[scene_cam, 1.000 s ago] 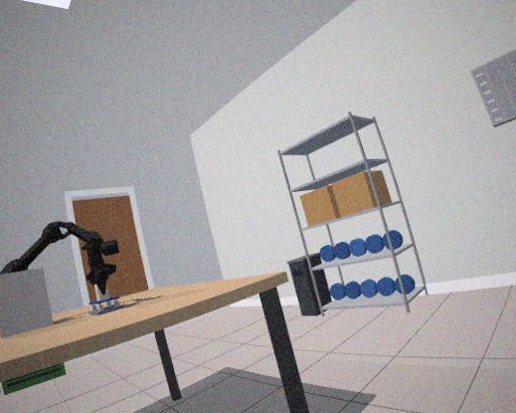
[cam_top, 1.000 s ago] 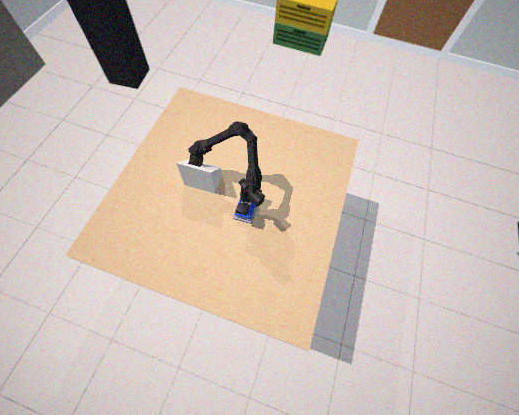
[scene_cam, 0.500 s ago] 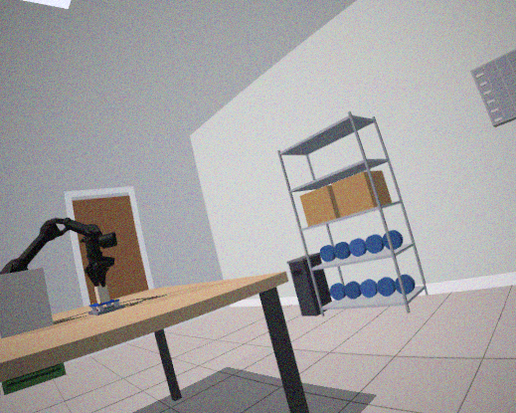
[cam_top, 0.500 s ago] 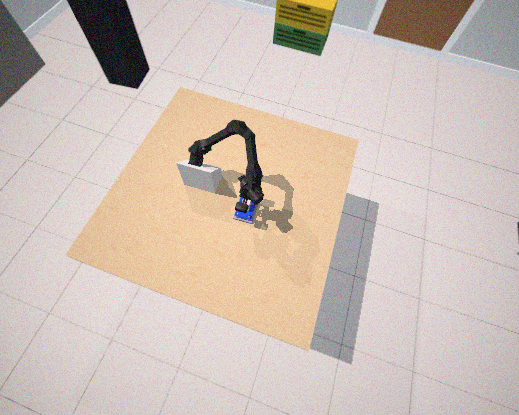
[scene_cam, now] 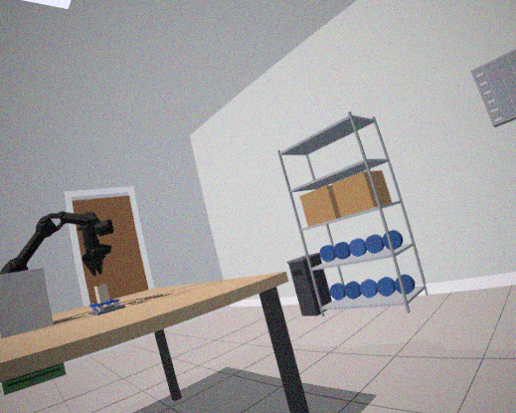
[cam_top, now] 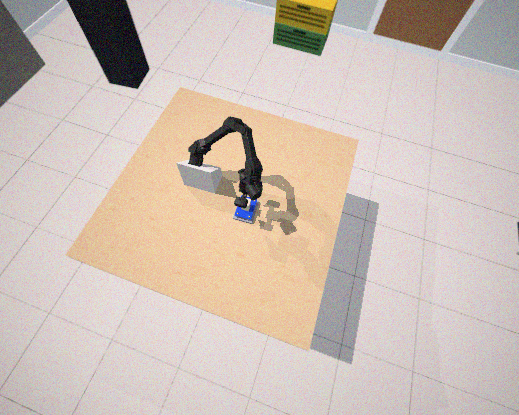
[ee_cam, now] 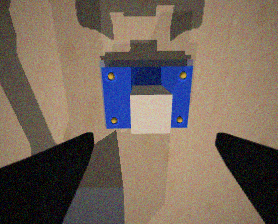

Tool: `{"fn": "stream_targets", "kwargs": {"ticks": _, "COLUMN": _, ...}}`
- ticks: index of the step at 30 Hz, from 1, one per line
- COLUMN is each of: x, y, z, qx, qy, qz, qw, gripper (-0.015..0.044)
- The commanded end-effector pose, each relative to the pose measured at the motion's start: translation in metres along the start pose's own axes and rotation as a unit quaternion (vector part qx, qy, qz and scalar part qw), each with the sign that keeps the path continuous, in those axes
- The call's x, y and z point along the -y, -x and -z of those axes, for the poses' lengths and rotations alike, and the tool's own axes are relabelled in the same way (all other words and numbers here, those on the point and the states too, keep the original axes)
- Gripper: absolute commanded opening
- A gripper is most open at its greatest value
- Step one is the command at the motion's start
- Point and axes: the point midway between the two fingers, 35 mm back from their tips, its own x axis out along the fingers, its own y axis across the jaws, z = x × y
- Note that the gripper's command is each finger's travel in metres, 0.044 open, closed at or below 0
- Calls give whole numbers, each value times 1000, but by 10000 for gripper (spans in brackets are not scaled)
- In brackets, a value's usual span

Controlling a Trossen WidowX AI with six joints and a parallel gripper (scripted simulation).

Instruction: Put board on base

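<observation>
The blue board (cam_top: 244, 213) (scene_cam: 111, 301) (ee_cam: 117, 100) lies on the grey base (scene_cam: 107, 311), handle side up, and looks level. In the wrist view a gold pin shows at each of its corners: far left pin (ee_cam: 111, 76), far right pin (ee_cam: 183, 75), near left pin (ee_cam: 114, 120) and near right pin (ee_cam: 179, 120). The pale square handle (scene_cam: 101, 293) (ee_cam: 151, 114) stands upright on the board's middle. My gripper (scene_cam: 96, 273) (ee_cam: 154, 138) is open and empty, above the handle and clear of it. The posts are mostly hidden under the board.
The arm's grey mounting block (cam_top: 200, 177) (scene_cam: 23, 302) stands on the wooden table (cam_top: 182, 261) (scene_cam: 206, 292), beside the base. The arm's shadow falls on the table around the board. The shelf rack (scene_cam: 340, 307) stands away from the table.
</observation>
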Motion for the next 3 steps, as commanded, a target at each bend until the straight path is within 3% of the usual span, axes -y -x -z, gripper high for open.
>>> {"fn": "stream_targets", "kwargs": {"ticks": 1, "x": 0, "y": 1, "z": 0, "qx": -3, "qy": 3, "qz": 1, "qw": 1000, "gripper": 440}}
{"fn": "stream_targets", "kwargs": {"ticks": 3, "x": 0, "y": 1, "z": 0, "qx": -3, "qy": 3, "qz": 1, "qw": 1000, "gripper": 440}}
